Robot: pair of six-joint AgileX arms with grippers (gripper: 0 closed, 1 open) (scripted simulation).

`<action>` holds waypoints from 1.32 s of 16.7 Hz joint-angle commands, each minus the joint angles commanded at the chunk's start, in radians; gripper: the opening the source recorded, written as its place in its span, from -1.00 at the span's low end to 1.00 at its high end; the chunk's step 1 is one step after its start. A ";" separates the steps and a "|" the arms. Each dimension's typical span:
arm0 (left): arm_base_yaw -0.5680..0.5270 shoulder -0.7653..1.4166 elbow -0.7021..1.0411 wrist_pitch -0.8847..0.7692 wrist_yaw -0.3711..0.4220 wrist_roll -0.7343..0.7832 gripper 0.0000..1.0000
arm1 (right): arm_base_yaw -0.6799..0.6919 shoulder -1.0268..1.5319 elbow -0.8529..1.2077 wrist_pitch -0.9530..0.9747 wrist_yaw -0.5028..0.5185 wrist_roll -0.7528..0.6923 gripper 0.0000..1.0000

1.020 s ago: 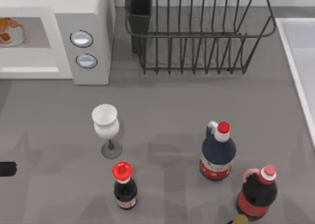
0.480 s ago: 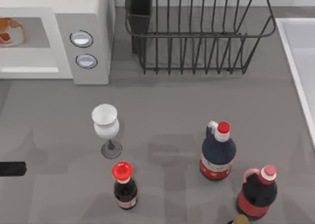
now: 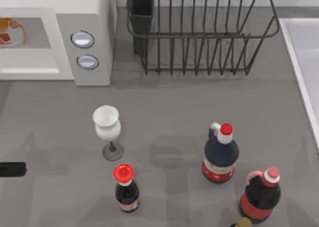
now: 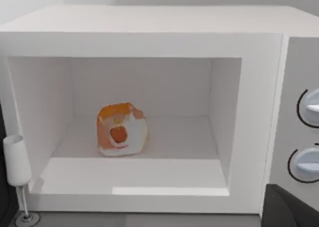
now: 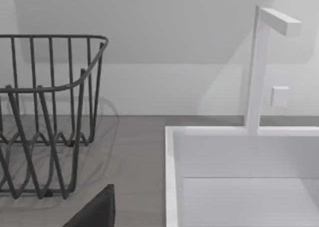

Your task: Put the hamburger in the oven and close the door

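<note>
The white oven stands at the table's back left with its front open. The hamburger lies inside on the white floor, and in the left wrist view the hamburger sits left of the middle of the oven cavity, touching nothing else. Two silver knobs are on the side panel. The door is out of view. The dark tip of my left gripper pokes in at the table's left edge, well in front of the oven. A dark part of my right gripper shows in the right wrist view.
A white wine glass stands in front of the oven. A small red-capped bottle and two dark jugs stand near the front. A black wire dish rack fills the back middle, and a white sink lies at the right.
The dark tip of my left gripper slid a little to the right from the table's left edge, then stopped. Nothing else moved.
</note>
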 joint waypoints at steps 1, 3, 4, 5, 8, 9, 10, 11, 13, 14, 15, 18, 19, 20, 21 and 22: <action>0.018 0.024 0.001 0.024 0.020 0.000 -1.00 | 0.000 0.000 0.000 0.000 0.000 0.000 1.00; 0.065 0.072 0.002 0.067 0.065 0.000 -1.00 | 0.000 0.000 0.000 0.000 0.000 0.000 1.00; 0.087 0.092 0.003 0.085 0.086 0.001 -1.00 | 0.000 0.000 0.000 0.000 0.000 0.000 1.00; 0.102 0.105 0.004 0.097 0.100 0.001 -1.00 | 0.000 0.000 0.000 0.000 0.000 0.000 1.00; 0.106 0.110 0.004 0.101 0.105 0.001 -1.00 | 0.000 0.000 0.000 0.000 0.000 0.000 1.00; 0.103 0.106 0.002 0.099 0.102 0.002 -1.00 | 0.000 0.000 0.000 0.000 0.000 0.000 1.00; 0.103 0.104 0.004 0.096 0.102 0.002 -1.00 | 0.000 0.000 0.000 0.000 0.000 0.000 1.00; 0.104 0.096 0.010 0.083 0.103 0.002 -1.00 | 0.000 0.000 0.000 0.000 0.000 0.000 1.00; 0.106 0.066 0.034 0.034 0.107 0.001 -1.00 | 0.000 0.000 0.000 0.000 0.000 0.000 1.00; 0.108 0.045 0.049 -0.006 0.110 0.001 -1.00 | 0.000 0.000 0.000 0.000 0.000 0.000 1.00; 0.110 0.021 0.063 -0.052 0.113 0.000 -1.00 | 0.000 0.000 0.000 0.000 0.000 0.000 1.00; 0.119 -0.050 0.103 -0.168 0.119 -0.001 -1.00 | 0.000 0.000 0.000 0.000 0.000 0.000 1.00; 0.121 -0.067 0.112 -0.188 0.120 -0.001 -1.00 | 0.000 0.000 0.000 0.000 0.000 0.000 1.00; 0.122 -0.075 0.116 -0.196 0.121 -0.001 -1.00 | 0.000 0.000 0.000 0.000 0.000 0.000 1.00; 0.122 -0.076 0.116 -0.197 0.121 -0.001 -1.00 | 0.000 0.000 0.000 0.000 0.000 0.000 1.00; 0.122 -0.076 0.116 -0.197 0.121 -0.001 -1.00 | 0.000 0.000 0.000 0.000 0.000 0.000 1.00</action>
